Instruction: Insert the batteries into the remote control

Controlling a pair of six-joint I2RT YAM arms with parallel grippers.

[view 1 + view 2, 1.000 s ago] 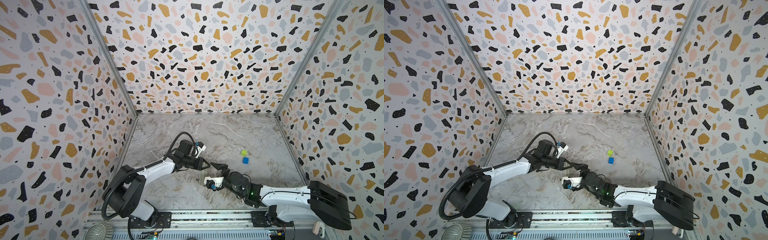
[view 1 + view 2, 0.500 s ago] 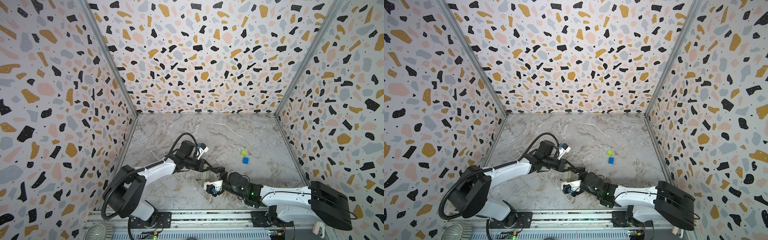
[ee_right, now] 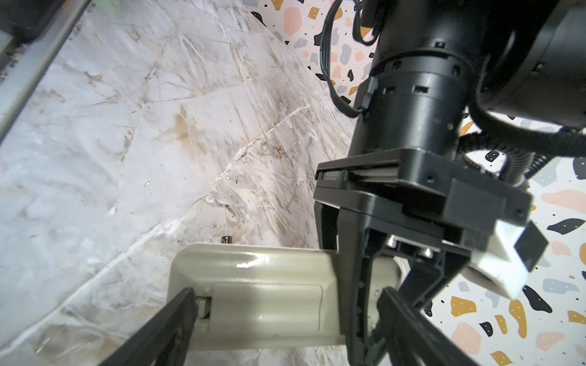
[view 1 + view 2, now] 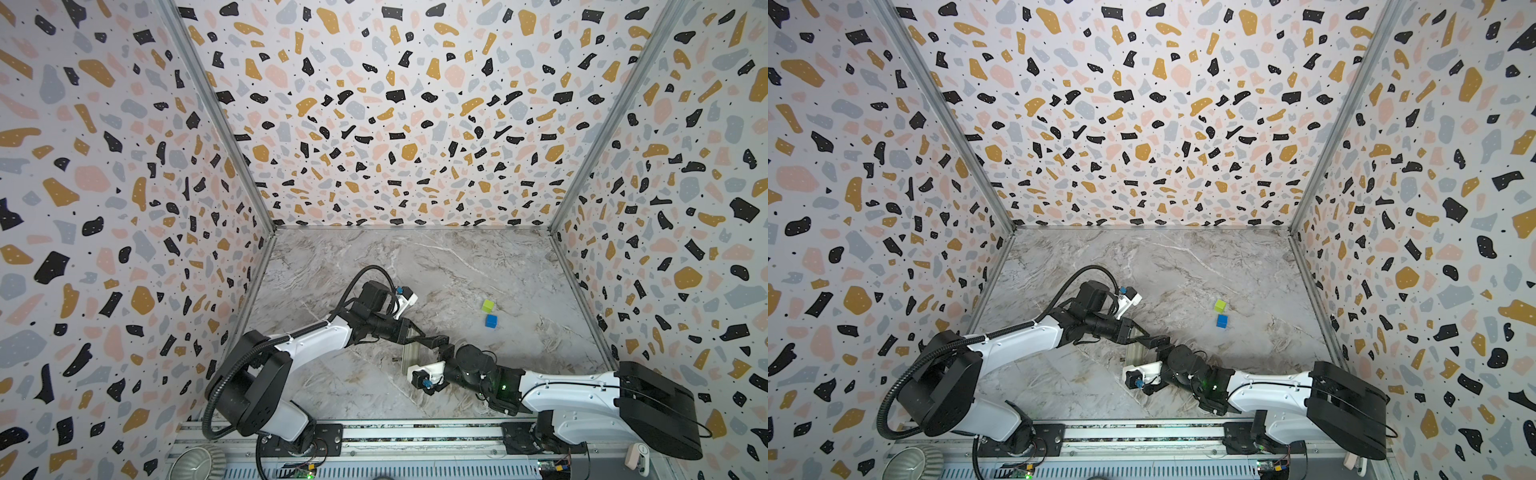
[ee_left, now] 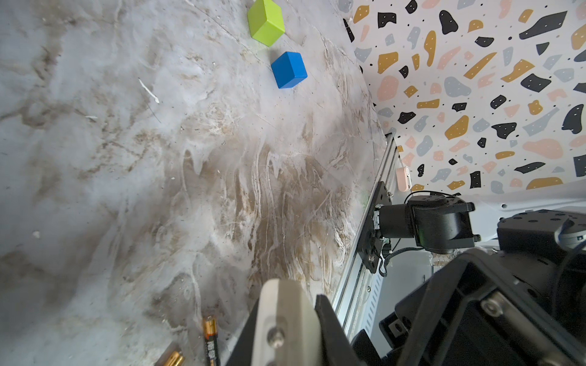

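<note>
The remote control (image 3: pixel 253 291) is a pale slim bar, back side up, so its battery cover (image 3: pixel 266 307) shows. It is held up off the table in both top views (image 4: pixel 408 353) (image 4: pixel 1135 354). My left gripper (image 5: pixel 287 301) (image 4: pixel 417 337) is shut on one end of it. My right gripper (image 3: pixel 287 294) (image 4: pixel 438 348) is open. Its fingers straddle the cover end, and one fingertip (image 3: pixel 182 304) sits at the cover's notch. Two batteries (image 5: pixel 211 340) (image 5: pixel 173 359) lie on the table beside the remote.
A green cube (image 4: pixel 488 305) and a blue cube (image 4: pixel 491 320) sit further right on the marble table (image 4: pixel 478 266). The metal rail (image 4: pixel 415 432) runs along the front edge. Terrazzo walls (image 4: pixel 374 124) close off the back and both sides.
The two grippers are still together at the remote. The left arm reached a little to the right, and the right gripper's open fingers came in around the remote's end.
</note>
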